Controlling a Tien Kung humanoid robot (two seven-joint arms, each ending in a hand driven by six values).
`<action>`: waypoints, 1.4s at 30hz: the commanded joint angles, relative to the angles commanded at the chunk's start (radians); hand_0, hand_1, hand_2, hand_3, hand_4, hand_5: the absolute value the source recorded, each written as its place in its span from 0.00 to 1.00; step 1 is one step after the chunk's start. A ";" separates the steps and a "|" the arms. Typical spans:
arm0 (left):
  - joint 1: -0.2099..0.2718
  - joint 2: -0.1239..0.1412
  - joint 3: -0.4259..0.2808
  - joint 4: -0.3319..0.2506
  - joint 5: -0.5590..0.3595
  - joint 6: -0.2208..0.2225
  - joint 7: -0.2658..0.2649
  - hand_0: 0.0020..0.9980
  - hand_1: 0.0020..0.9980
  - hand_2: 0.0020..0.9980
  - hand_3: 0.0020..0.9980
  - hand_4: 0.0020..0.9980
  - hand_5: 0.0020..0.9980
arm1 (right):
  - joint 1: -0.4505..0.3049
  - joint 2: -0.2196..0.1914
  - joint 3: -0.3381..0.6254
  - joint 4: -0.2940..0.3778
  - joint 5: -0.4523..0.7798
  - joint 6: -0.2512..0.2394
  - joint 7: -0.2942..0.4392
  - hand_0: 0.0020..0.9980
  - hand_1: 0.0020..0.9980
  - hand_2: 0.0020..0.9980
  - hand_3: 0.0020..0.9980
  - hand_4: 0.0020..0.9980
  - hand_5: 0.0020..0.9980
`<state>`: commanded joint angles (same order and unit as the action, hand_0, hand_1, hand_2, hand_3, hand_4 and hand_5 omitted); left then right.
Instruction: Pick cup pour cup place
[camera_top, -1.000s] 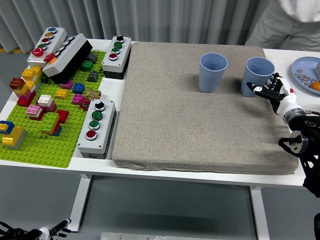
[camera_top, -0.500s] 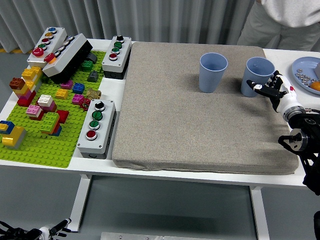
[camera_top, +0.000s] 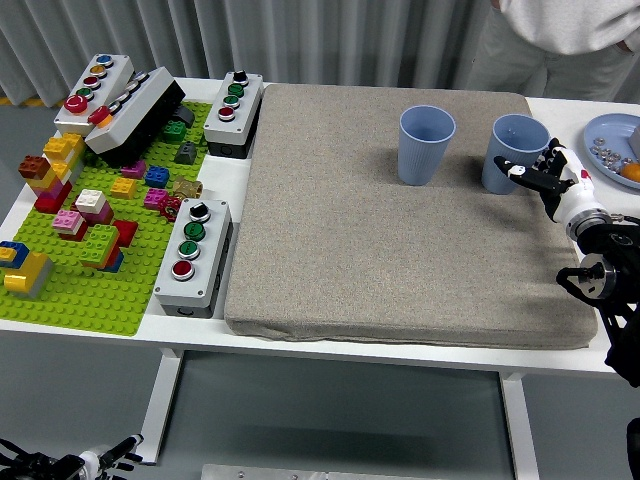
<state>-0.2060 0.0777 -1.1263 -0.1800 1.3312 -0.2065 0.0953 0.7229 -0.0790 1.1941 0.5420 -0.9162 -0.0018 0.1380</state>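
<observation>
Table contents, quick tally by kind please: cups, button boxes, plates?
Light blue plastic cups: 2
Grey push-button control boxes: 4
Blue plate at the right edge: 1
Total: 7

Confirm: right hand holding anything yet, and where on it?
Cannot tell. The right hand is at the lower right side of the right blue cup, fingers around its wall, but a closed grasp isn't visible.

The right hand (camera_top: 553, 178) has crept slightly closer to the right cup (camera_top: 514, 152), fingers (camera_top: 520, 169) seemingly touching it.
</observation>
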 joint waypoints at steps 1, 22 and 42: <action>0.000 0.000 0.000 0.000 0.000 0.000 0.000 0.83 0.84 0.90 0.79 0.60 1.00 | 0.000 0.001 -0.001 -0.001 0.001 0.000 0.000 0.99 0.93 1.00 0.94 0.83 0.18; -0.006 -0.001 -0.005 0.000 0.004 0.000 0.001 0.83 0.84 0.90 0.79 0.60 1.00 | 0.008 0.010 -0.009 -0.017 0.036 -0.004 0.011 0.85 0.74 0.66 0.67 0.69 0.04; 0.006 0.003 -0.016 0.000 0.006 0.001 0.003 0.83 0.85 0.90 0.79 0.60 1.00 | -0.005 0.011 -0.012 0.051 -0.009 -0.041 0.001 0.79 0.66 0.56 0.62 0.68 0.02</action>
<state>-0.2003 0.0805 -1.1426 -0.1800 1.3377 -0.2051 0.0978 0.7181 -0.0682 1.1824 0.5933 -0.9252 -0.0424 0.1390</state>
